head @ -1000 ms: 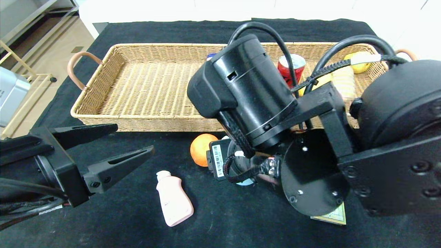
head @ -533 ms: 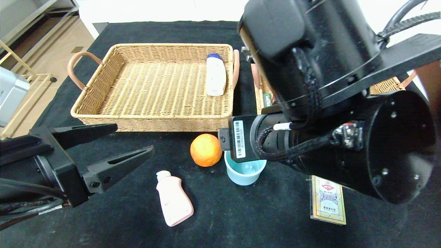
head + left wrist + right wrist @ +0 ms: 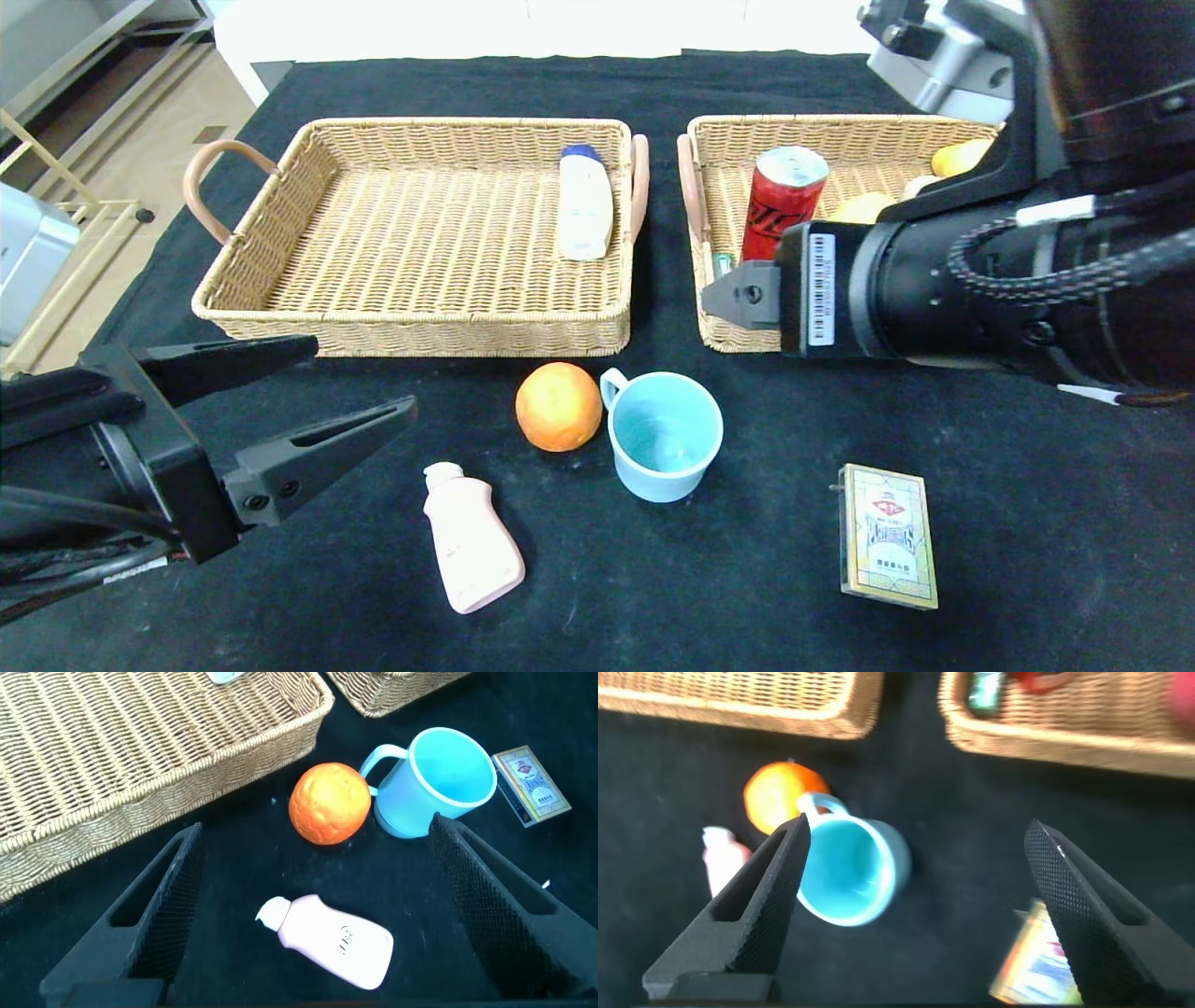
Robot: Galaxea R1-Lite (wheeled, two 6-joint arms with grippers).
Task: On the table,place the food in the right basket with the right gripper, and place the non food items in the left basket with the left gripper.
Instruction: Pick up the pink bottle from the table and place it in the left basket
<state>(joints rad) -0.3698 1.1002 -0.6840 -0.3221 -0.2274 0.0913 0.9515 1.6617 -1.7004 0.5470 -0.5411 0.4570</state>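
An orange (image 3: 558, 407), a blue cup (image 3: 665, 436), a pink bottle (image 3: 470, 539) lying flat and a card box (image 3: 887, 535) are on the black table. The left basket (image 3: 280, 308) holds a white bottle (image 3: 584, 203). The right basket (image 3: 714, 329) holds a red can (image 3: 782, 191) and yellow fruit (image 3: 864, 207). My left gripper (image 3: 364, 378) is open and empty, to the left of the pink bottle (image 3: 327, 943) and orange (image 3: 329, 803). My right gripper (image 3: 917, 826) is open and empty, raised over the cup (image 3: 845, 873) and card box (image 3: 1036, 961); in the head view one of its fingers shows in front of the red can.
The right arm's wrist (image 3: 934, 289) hangs over the front of the right basket. A metal shelf (image 3: 37, 233) stands off the table's left edge. Bare black cloth lies between the cup and the card box.
My right arm has swung up and to the right, uncovering the cup, the card box and the right basket. The left gripper and the objects have not moved.
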